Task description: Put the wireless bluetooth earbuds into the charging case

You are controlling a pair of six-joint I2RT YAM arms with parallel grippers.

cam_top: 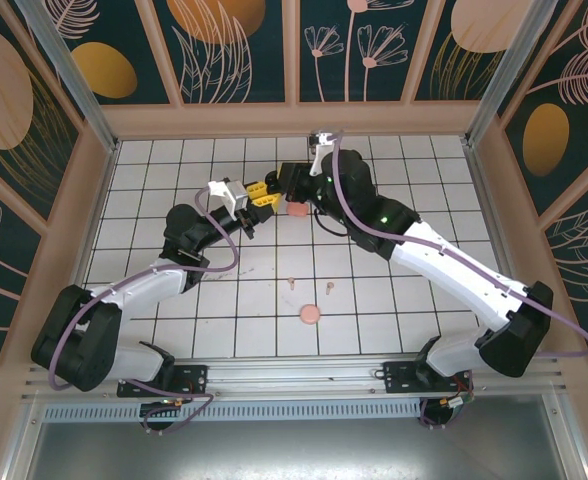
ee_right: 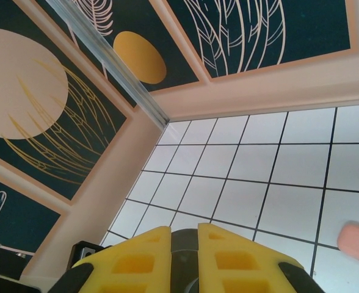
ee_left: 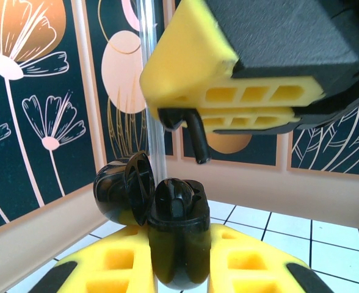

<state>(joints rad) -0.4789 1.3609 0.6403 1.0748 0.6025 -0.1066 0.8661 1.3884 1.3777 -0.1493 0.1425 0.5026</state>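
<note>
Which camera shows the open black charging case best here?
Left wrist view: the glossy black oval charging case sits close up, clamped in the left tool, lid swung open leftward. In the top view it is too small to pick out; in the right wrist view I cannot identify it.

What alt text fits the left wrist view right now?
The left gripper holds an open black charging case upright between its yellow fingers, lid hinged open beside it. Just above it, the right gripper pinches a black earbud, stem pointing down toward the case. Patterned wall panels and white floor tiles lie behind.
</note>
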